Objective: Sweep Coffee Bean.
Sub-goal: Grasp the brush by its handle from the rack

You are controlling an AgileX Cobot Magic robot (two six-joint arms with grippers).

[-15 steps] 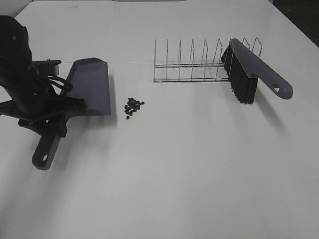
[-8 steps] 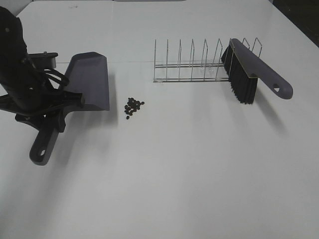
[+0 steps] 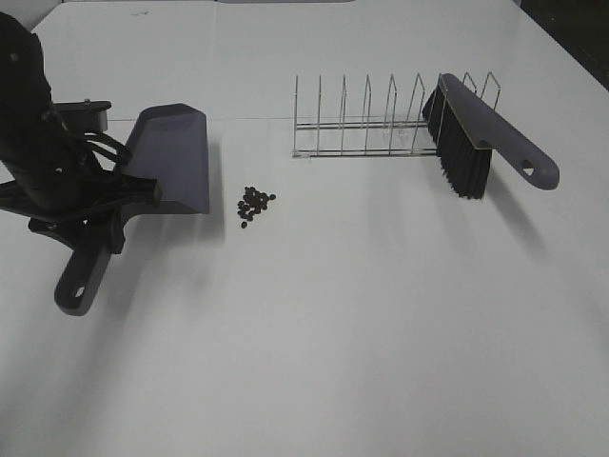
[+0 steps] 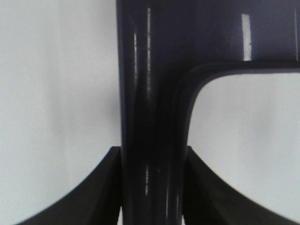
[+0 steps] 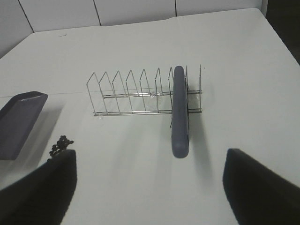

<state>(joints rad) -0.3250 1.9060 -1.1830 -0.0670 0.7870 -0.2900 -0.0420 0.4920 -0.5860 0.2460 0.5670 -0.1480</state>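
Left wrist view, entry one: left gripper [image 4: 153, 187], black fingers [image 4: 105, 197] clamped tight on the handle of a glossy dark grey-purple plastic dustpan [image 4: 150, 70]. The handle fills the whole gap between them.

Exterior high view, entry two: the black left arm [image 3: 38, 143] stands over the left side of the matte white table [image 3: 381, 333]. The dustpan's rounded handle end, with its hang hole, sticks out past the grip toward the near edge. The scoop points away, its open lip facing right. Whether the lip touches the table cannot be told.

Entry three: small dark brown-black oval coffee beans [image 3: 254, 204] lie in a loose cluster on the table. They are just right of the dustpan's lip and apart from it, with only a strip of bare tabletop between.

Entry four: thin silver wire rack [image 3: 366, 124] of upright loops stands beyond the coffee beans and to their right.

Entry five: dark grey-purple plastic hand brush [image 3: 495, 133] leans in the rack's right-hand end. Its black bristles [image 3: 461, 162] hang down to the table, and its handle juts out to the right. Rack wires flank the brush back on both sides.

Right wrist view, entry six: right gripper [image 5: 150, 161] has its dark fingers [image 5: 51, 187] spread wide, holding nothing, above bare table. The brush handle points toward it, lying ahead between the two fingers. The coffee beans sit just beyond one fingertip.
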